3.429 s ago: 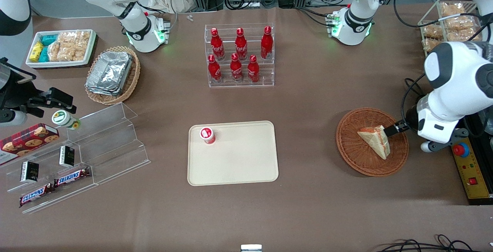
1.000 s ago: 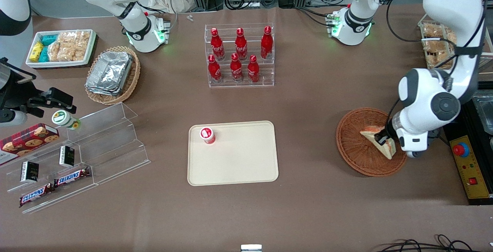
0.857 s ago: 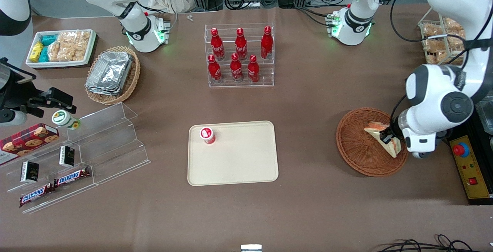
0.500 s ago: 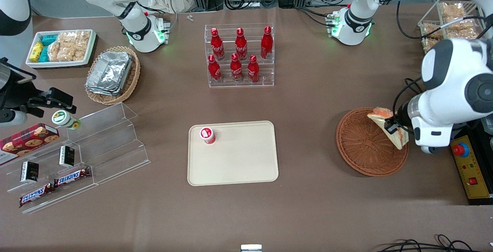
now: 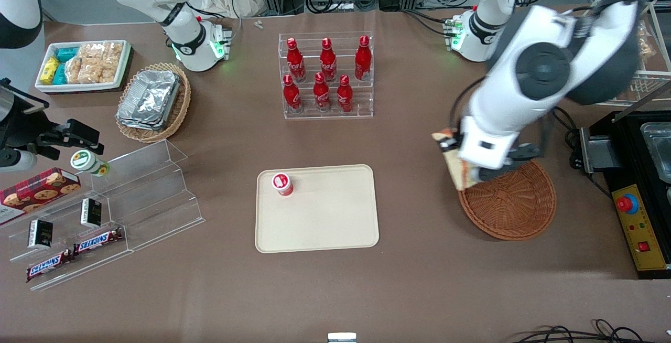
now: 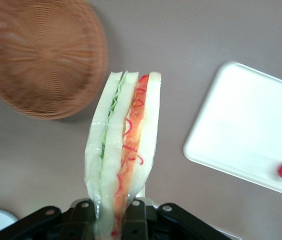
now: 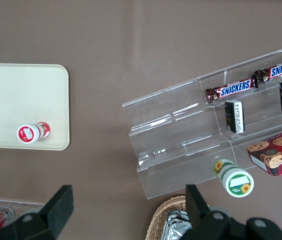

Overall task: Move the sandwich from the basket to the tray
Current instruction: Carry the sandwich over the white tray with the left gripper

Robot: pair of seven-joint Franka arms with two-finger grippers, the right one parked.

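Front view: the gripper (image 5: pixel 455 160) is clamped on the sandwich (image 5: pixel 455 170), held in the air above the basket's (image 5: pixel 511 206) rim on the side nearest the tray (image 5: pixel 325 227). A red-capped bottle (image 5: pixel 282 183) stands on the tray.

Left wrist view: the sandwich (image 6: pixel 123 150) stands on edge between the fingers (image 6: pixel 83 220), clear of basket (image 6: pixel 36 55) and tray (image 6: pixel 250 130).

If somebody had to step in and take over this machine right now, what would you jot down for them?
Tool: shut on the sandwich, held in the air above the table by the basket's rim, on the side toward the tray.
Basket: nothing left in it.
Tray: toward the middle of the table, holding only a small red-capped cup near one corner.
Done: sandwich gripped and lifted out.
Left: carry it over the tray's bare part, lower it, let go.
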